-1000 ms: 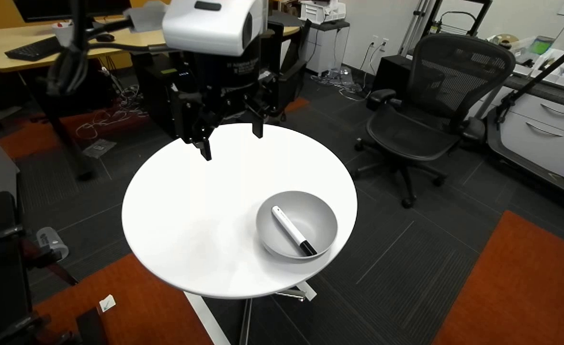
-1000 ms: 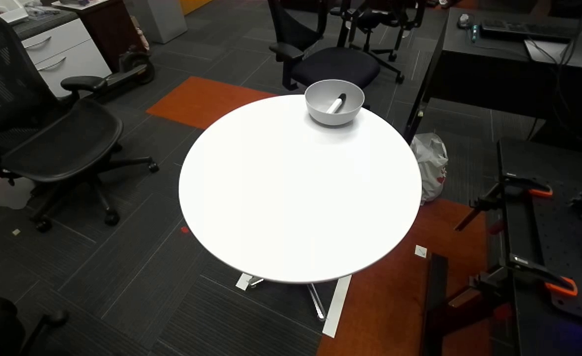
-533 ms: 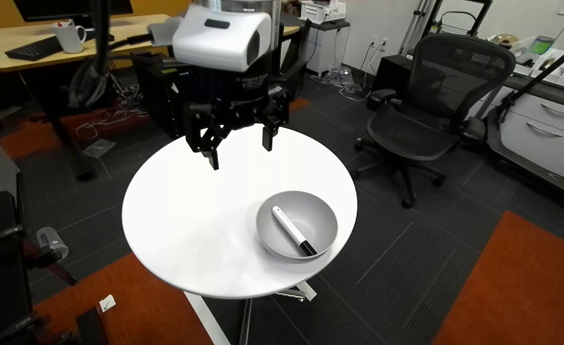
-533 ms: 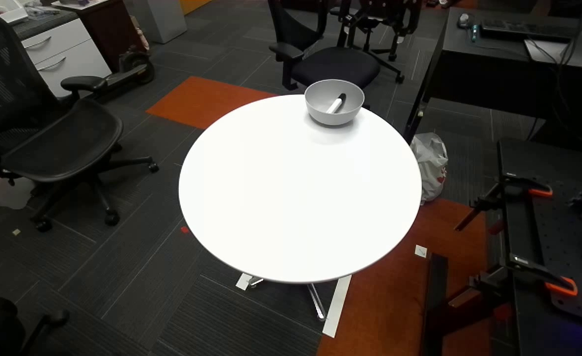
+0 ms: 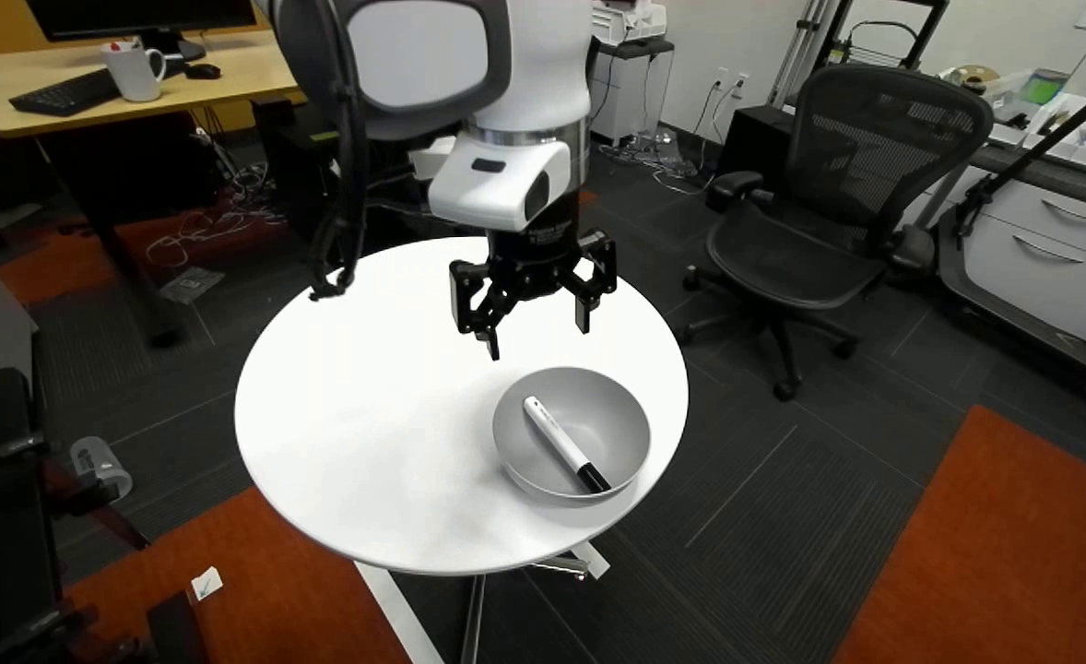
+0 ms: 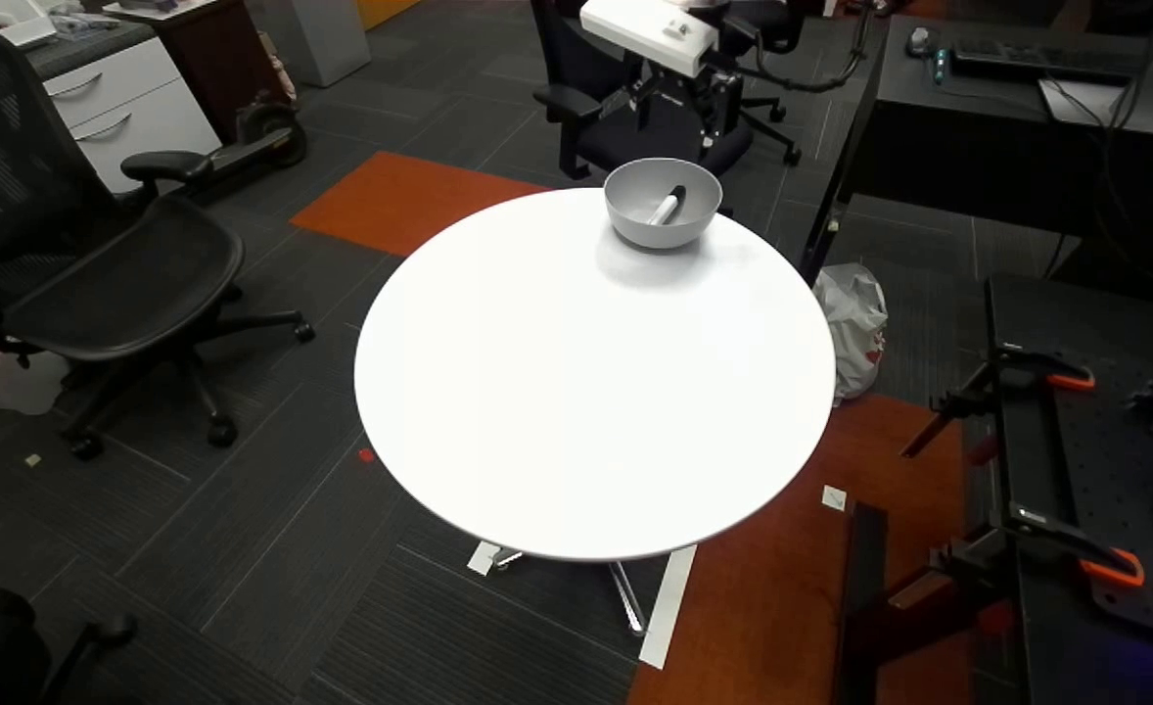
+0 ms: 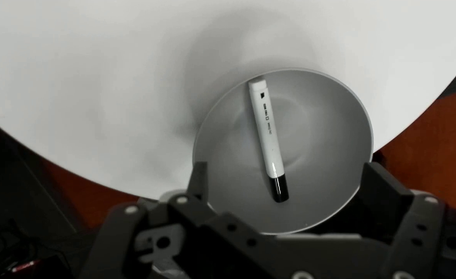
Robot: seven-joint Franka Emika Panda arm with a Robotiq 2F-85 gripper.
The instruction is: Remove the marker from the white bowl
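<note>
The marker is a white pen with a black cap. It lies tilted inside the light-grey bowl, and it also shows in an exterior view and in the wrist view. The bowl stands near the edge of the round white table; it fills the middle of the wrist view. My gripper is open and empty, above the table and higher than the bowl. In the wrist view its fingers stand wide apart, on either side of the marker's black cap end, not touching it.
A black office chair stands beside the table. Another dark chair is behind the bowl's side of the table. A desk with a white mug is at the back. A black bench with orange clamps stands near the table.
My gripper has moved down and toward the bowl, to the right in an exterior view, and now shows behind the bowl in an exterior view. The bowl and marker have not moved.
</note>
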